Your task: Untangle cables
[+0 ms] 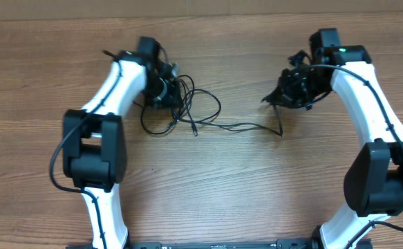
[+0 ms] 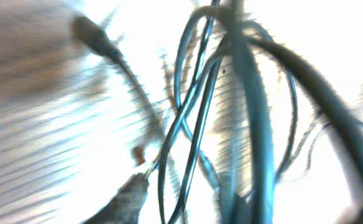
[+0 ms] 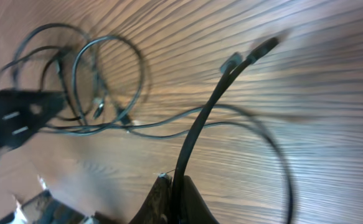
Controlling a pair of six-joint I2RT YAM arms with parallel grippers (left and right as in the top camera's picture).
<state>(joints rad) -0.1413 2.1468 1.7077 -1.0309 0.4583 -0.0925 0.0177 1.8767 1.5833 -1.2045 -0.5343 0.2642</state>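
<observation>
the cables lie on the wooden table, loops bunched at the left gripper, one strand trailing right. the right gripper is closed on one of them, back from its plug tip. whether the left jaws grip anything i cannot tell; that view is blurred. the cords look light, limp, snag-prone: best pinched near a plug and drawn slowly.

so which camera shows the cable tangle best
The overhead view: it takes in all the cables, loops by the left arm and a strand running right. The left wrist gives only blurred close strands; the right wrist shows some loops and one cord.
</observation>
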